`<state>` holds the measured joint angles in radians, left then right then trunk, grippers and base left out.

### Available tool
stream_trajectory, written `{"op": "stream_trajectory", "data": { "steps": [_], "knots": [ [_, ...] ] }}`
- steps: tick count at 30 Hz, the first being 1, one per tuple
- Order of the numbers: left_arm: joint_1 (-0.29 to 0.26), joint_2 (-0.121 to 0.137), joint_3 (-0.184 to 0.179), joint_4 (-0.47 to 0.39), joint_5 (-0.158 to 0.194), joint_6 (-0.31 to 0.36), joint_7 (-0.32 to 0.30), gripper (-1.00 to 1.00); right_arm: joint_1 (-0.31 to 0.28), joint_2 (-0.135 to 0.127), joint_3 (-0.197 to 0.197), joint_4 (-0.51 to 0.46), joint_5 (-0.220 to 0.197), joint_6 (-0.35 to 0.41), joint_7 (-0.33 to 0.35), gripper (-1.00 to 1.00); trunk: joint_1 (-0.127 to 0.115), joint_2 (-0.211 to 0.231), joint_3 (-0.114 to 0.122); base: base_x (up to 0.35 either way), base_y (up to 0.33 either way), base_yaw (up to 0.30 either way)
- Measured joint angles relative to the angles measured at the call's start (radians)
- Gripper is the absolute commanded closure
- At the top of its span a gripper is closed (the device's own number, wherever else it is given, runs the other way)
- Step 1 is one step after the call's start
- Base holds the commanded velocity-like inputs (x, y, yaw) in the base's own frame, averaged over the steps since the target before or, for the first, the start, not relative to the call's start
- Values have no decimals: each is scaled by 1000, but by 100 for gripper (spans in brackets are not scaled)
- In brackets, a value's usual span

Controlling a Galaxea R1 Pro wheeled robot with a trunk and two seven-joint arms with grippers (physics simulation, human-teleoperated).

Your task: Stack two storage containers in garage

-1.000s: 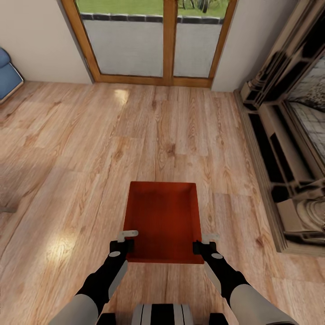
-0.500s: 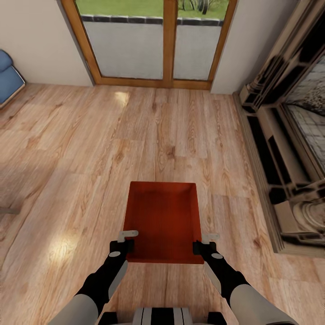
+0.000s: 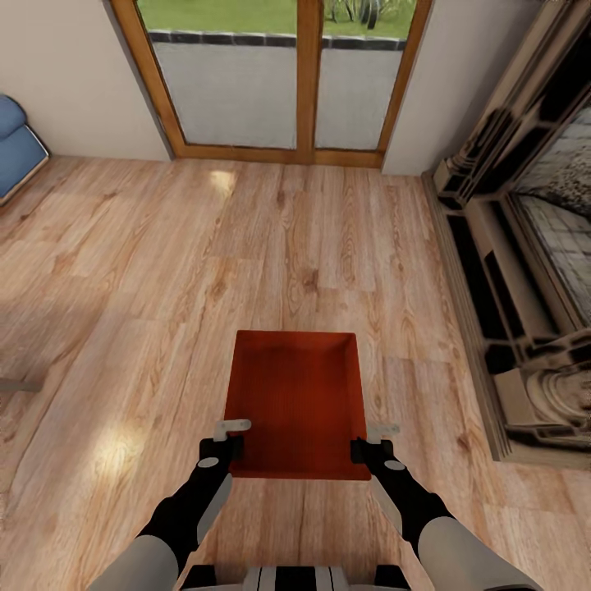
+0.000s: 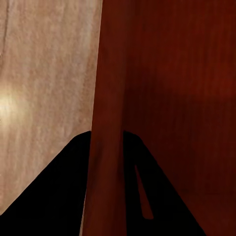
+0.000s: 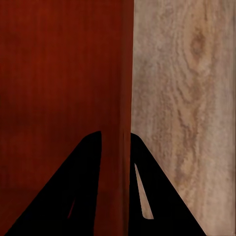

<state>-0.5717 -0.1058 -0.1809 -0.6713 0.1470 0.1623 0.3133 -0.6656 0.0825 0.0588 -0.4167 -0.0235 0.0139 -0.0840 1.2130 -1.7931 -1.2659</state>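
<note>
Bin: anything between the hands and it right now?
No. Both hands already clamp the bin: left hand on its left wall, right hand on its right wall, each wall between the fingers in the wrist views.

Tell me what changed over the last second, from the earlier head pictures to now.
The whole head view shifted: the blue sofa shows more and the stone fireplace sits slightly farther left, so the camera moved, not the things. The orange-red ribbed open-top container stayed put in the picture, with the left tool and right tool still clamped on its side walls above the light wood plank floor. Nothing was let go.
</note>
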Motion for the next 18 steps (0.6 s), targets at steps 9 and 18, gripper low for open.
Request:
{"op": "stream_trajectory", "data": {
  "steps": [9,18],
  "knots": [
    [0,0,0,-1,-5,-1,0,100,0,0,1,1,-3,-5,0,100,-35,63,28,0,0,0],
    [0,0,0,0,1,0,0,100,0,1,0,0,1,2,-1,100,-69,126,56,0,0,0]
  ]
}}
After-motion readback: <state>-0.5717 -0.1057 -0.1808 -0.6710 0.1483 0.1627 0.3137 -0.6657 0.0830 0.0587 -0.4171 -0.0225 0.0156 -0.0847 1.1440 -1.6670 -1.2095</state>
